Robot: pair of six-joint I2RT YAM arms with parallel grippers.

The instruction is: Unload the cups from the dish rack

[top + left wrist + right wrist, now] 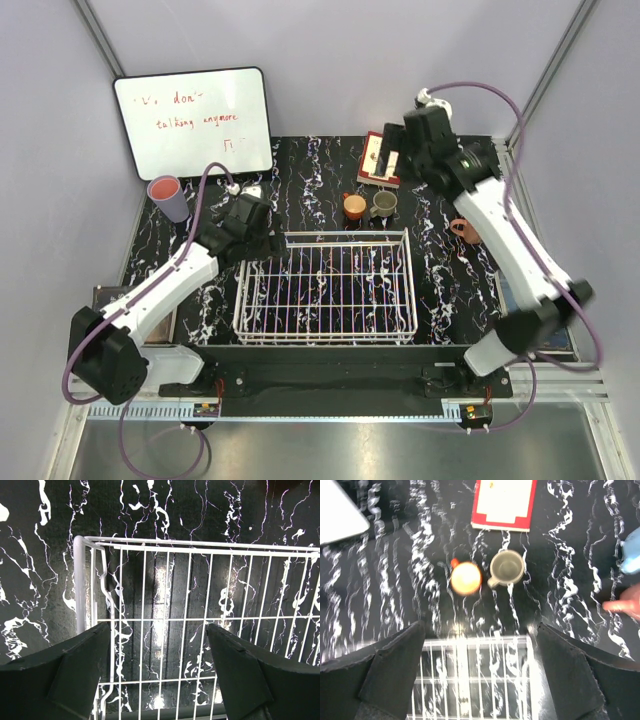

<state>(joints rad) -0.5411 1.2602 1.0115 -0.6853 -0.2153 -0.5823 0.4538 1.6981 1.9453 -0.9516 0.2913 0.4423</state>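
Standing well off to the left of the left fingers [265, 243], a lavender tumbler [174, 209] with pink at its mouth sits on the table [450, 290], in front of a whiteboard [192, 120]. The left fingers are spread wide with nothing between them, hanging over the far left corner of the rack [345, 237]; in the wrist view that corner's white wire lies just beyond and between the fingertips. Right of these fingers the rack stretches across the middle of the table. Beyond the rack's far rim an orange cup [354, 206] and a grey mug [384, 203] stand side by side, close together, upright, mouths up. The right fingers [392, 162] are released and wide apart, gripping nothing, above a red-edged card [381, 158]; from the wrist view both cups lie ahead of the fingertips. To these fingers' right a salmon mug [466, 230] stands on the table, and a blurred blue cup [632, 555] shows at the edge.
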